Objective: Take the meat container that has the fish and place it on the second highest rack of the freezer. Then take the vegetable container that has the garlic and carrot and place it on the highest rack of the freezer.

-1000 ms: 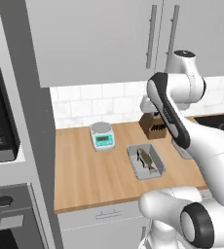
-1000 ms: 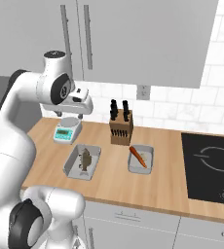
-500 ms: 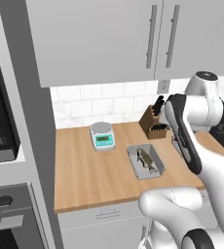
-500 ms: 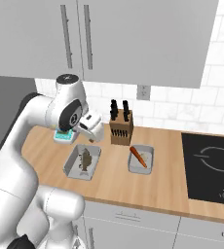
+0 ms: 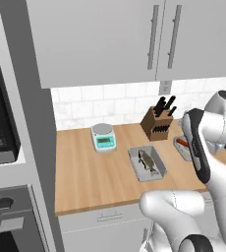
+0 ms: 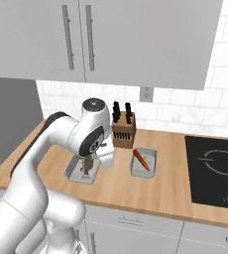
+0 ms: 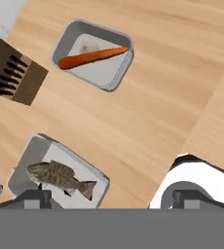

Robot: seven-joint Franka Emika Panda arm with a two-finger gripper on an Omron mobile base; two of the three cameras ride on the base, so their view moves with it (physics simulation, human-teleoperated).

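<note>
The gripper point(image 7: 109, 199) hangs over bare counter point(image 7: 148, 112), fingers spread wide, holding nothing. The fish tray point(image 7: 58, 176) sits below-left in the hand view, well apart from the carrot tray point(image 7: 95, 55). The knife block point(image 7: 14, 73) crowds the left edge.

Looking down on the wooden bench point(image 7: 153, 107): fish tray point(image 7: 24, 163) with the fish point(image 7: 58, 177), carrot tray point(image 7: 109, 73) with a carrot point(image 7: 92, 57), knife block point(image 7: 14, 73) beside them.
</note>
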